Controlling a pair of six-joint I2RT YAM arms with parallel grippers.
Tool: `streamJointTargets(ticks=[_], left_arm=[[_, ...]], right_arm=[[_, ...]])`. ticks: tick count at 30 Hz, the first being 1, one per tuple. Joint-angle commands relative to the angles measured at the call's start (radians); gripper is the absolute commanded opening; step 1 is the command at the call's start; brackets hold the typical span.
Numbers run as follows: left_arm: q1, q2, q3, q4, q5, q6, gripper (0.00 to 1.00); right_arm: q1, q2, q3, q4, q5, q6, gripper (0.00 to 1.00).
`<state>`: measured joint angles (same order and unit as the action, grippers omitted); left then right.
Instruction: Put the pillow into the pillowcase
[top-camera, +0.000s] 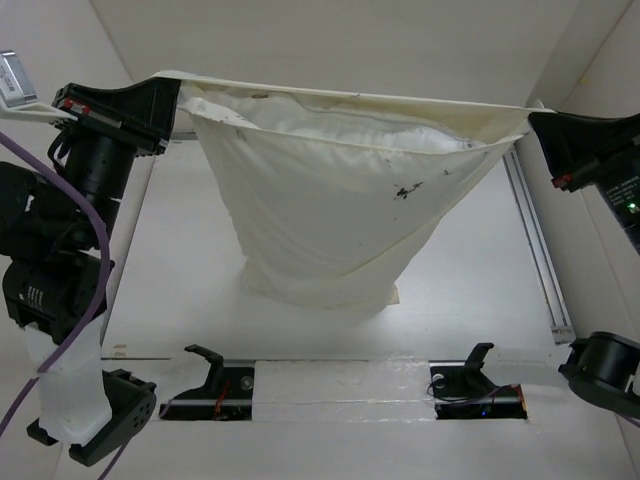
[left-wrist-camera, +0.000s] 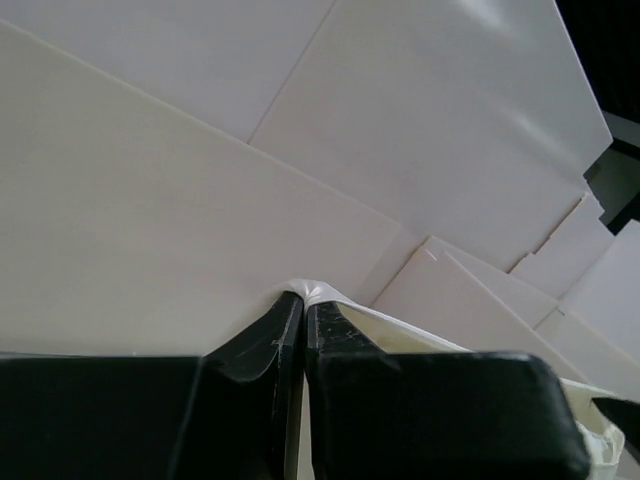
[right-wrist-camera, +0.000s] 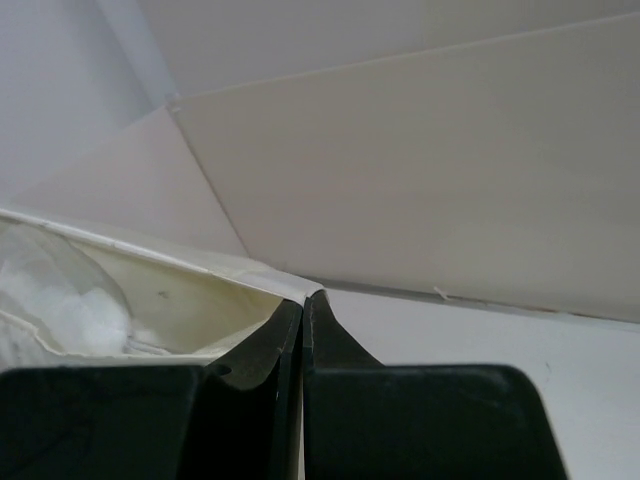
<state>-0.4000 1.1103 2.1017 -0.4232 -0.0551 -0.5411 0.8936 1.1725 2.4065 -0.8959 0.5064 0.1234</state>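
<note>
The white bench (top-camera: 170, 300) is boxed in by plain white walls (top-camera: 350, 40), with a metal rail (top-camera: 535, 235) along its right side. Over it the pillowcase (top-camera: 320, 220) hangs like a sack, mouth stretched wide at the top and bottom end reaching down to the bench. The pillow (top-camera: 340, 128) sits inside, its white bulk showing at the opening. The case is cream and creased, with a small dark mark (top-camera: 405, 190). The left tool (top-camera: 172, 100) and right tool (top-camera: 530, 122) each pinch a top corner of the pillowcase.
</note>
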Motion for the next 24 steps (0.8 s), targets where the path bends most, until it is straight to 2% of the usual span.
streamJointTargets(ticks=[1, 4, 6, 9, 12, 13, 14, 15, 16, 17, 19, 21, 22, 23, 24], left_arm=[[0.020, 0.031, 0.069, 0.153, -0.218, -0.007, 0.00], [0.020, 0.143, 0.161, 0.009, -0.149, -0.034, 0.00], [0.020, 0.258, 0.263, -0.070, -0.050, -0.034, 0.00], [0.020, 0.289, 0.284, -0.046, 0.136, -0.017, 0.00], [0.020, 0.339, 0.351, -0.037, 0.358, -0.017, 0.00], [0.020, 0.339, 0.339, 0.009, 0.418, -0.028, 0.00], [0.020, 0.339, 0.296, 0.062, 0.571, -0.040, 0.00], [0.020, 0.314, 0.161, 0.130, 0.637, -0.052, 0.00], [0.020, 0.298, 0.085, 0.276, 0.691, -0.075, 0.00], [0.020, 0.286, 0.022, 0.347, 0.792, -0.117, 0.00], [0.020, 0.264, -0.079, 0.452, 0.833, -0.151, 0.00], [0.020, 0.253, -0.065, 0.505, 0.838, -0.171, 0.00], [0.020, 0.263, 0.172, 0.339, 0.663, -0.113, 0.00], [0.020, 0.263, 0.175, 0.337, 0.661, -0.112, 0.00], [0.020, 0.263, 0.201, 0.286, 0.590, -0.112, 0.00]], right_arm=[[-0.010, 0.001, -0.054, 0.061, 0.179, -0.028, 0.00], [-0.010, 0.111, -0.122, 0.003, 0.216, -0.027, 0.00], [-0.010, 0.191, -0.055, -0.090, 0.216, 0.025, 0.00], [-0.010, 0.140, 0.046, -0.057, 0.133, 0.025, 0.00], [-0.010, 0.089, 0.134, 0.026, 0.177, 0.025, 0.00], [-0.010, 0.079, 0.150, 0.035, 0.199, 0.016, 0.00], [-0.010, 0.061, 0.151, 0.035, 0.236, 0.016, 0.00], [-0.010, 0.044, 0.094, 0.052, 0.236, 0.016, 0.00], [-0.010, 0.011, 0.053, 0.063, 0.248, 0.027, 0.00], [-0.010, -0.002, 0.014, 0.074, 0.263, 0.027, 0.00], [-0.010, -0.011, -0.029, 0.060, 0.337, 0.036, 0.00], [-0.010, -0.045, -0.020, 0.049, 0.360, 0.065, 0.00], [-0.010, -0.119, -0.001, 0.092, 0.304, 0.076, 0.00], [-0.010, -0.120, -0.001, 0.092, 0.304, 0.076, 0.00], [-0.010, -0.131, -0.010, 0.104, 0.304, 0.065, 0.00]])
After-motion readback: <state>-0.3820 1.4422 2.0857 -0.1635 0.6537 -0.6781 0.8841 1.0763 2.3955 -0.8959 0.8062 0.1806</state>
